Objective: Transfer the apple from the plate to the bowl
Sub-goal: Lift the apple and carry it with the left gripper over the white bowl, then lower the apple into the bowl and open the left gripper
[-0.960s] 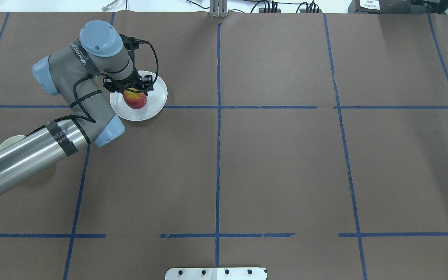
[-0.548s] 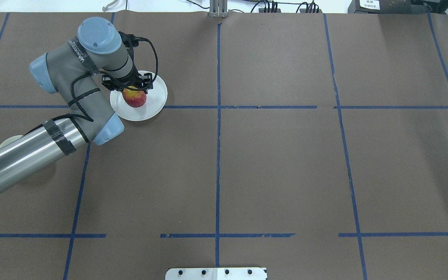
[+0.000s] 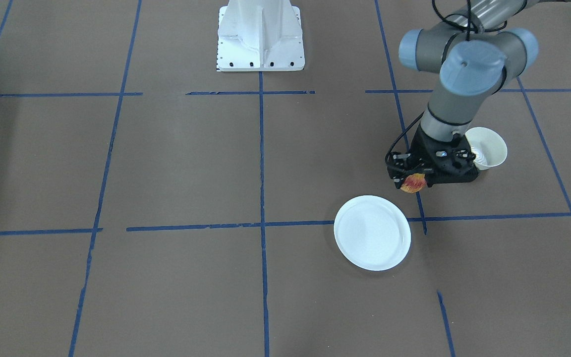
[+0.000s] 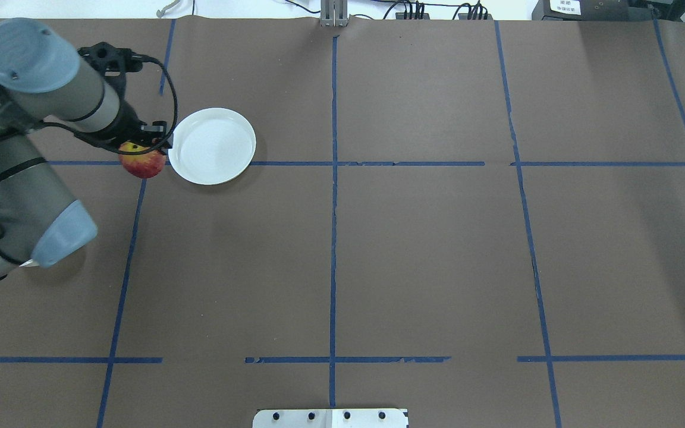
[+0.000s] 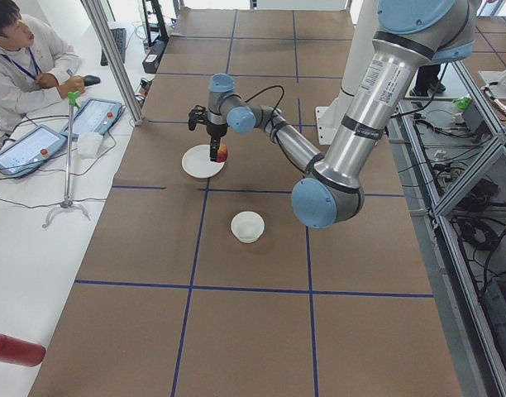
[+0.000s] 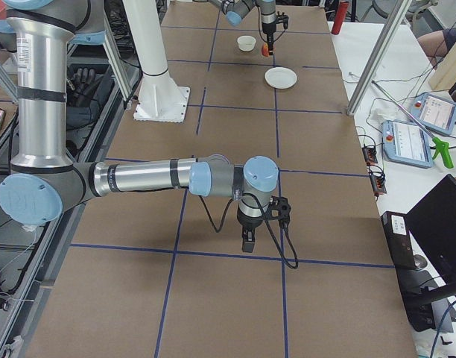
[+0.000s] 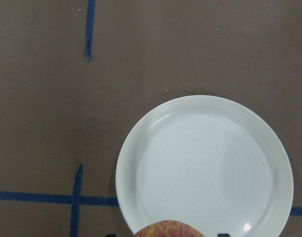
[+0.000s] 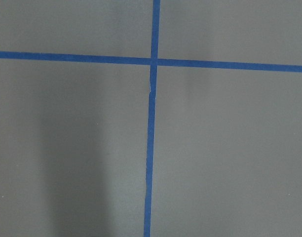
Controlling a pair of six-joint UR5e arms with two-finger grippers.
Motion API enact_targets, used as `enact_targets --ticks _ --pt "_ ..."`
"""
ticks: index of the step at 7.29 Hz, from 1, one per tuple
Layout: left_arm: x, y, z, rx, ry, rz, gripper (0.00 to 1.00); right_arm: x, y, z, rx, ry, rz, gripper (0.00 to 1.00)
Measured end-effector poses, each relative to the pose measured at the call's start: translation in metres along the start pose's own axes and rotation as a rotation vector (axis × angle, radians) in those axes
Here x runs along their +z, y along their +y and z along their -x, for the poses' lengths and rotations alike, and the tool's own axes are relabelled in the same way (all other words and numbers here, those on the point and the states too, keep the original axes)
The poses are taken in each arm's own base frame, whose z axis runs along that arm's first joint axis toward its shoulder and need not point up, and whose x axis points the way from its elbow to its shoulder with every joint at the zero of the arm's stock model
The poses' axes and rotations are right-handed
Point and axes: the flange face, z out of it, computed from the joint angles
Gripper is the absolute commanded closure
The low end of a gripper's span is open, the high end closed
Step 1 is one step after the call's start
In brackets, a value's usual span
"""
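Observation:
My left gripper [image 4: 141,153] is shut on the small red and yellow apple [image 4: 142,164] and holds it above the table, just left of the plate in the overhead view. The wide white plate [image 4: 211,145] has nothing on it. In the front-facing view the apple [image 3: 413,184] hangs between the plate [image 3: 372,232] and the small cream-white bowl [image 3: 486,147], which stands just behind the gripper. My arm hides the bowl in the overhead view. The left wrist view shows the plate [image 7: 205,168] and the apple's top [image 7: 168,229]. My right gripper [image 6: 247,242] points down over bare table; I cannot tell if it is open.
Brown paper with blue tape lines [image 4: 333,163] covers the table. The robot's white base [image 3: 260,34] stands at the near middle edge. An operator [image 5: 26,62] sits with tablets at the far side. The right wrist view shows only tape lines [image 8: 152,148].
My left gripper has lifted the apple off the plate and carried it left in the overhead view. The plate now holds nothing.

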Motion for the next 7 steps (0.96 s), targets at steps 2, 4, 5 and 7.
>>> enact_targets --ticks 2,4,5,7 --pt "-0.011 0.049 0.08 0.073 -0.025 0.014 1.0 0.0 0.0 0.0 0.0 0.0 0.0 0.0" --pt "0.0 0.09 0.158 0.124 -0.015 0.031 1.0 0.0 0.0 0.0 0.0 0.0 0.0 0.0" --pt "0.014 0.108 0.192 0.135 -0.006 0.028 1.0 0.0 0.0 0.0 -0.001 0.0 0.0 0.0" --pt "0.043 0.119 0.22 0.115 -0.005 0.035 1.0 0.0 0.0 0.0 -0.001 0.0 0.0 0.0"
